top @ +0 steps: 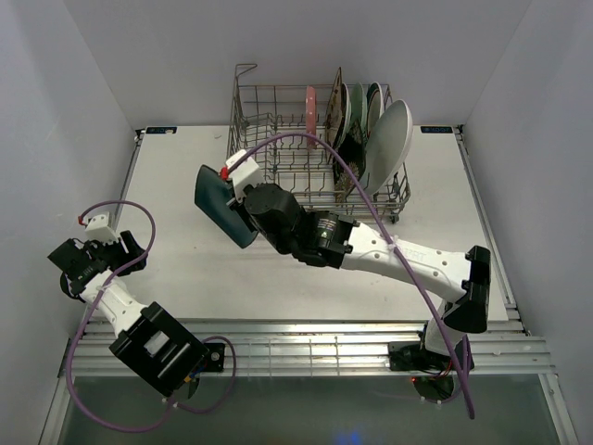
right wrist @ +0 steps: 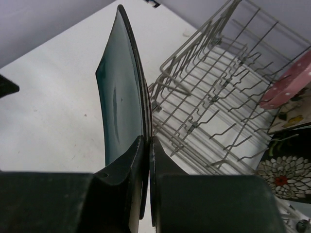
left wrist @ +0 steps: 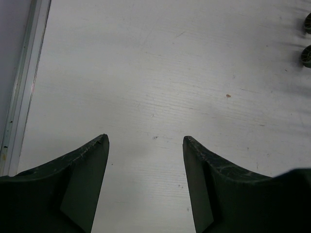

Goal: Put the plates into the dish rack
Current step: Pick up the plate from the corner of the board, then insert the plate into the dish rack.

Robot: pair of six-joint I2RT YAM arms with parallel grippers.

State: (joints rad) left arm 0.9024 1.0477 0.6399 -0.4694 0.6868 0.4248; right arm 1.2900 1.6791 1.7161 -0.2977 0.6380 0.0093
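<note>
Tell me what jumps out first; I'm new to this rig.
The right claw pinches a dark teal plate on edge, beside the near left corner of the dish rack. Other plates stand at the rack's right end, a large white oval plate rightmost. The left claw hangs open over the table.

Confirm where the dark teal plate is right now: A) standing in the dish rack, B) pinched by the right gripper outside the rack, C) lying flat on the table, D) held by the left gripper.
B: the right gripper is shut on the dark teal plate, which is just outside the dish rack.
</note>
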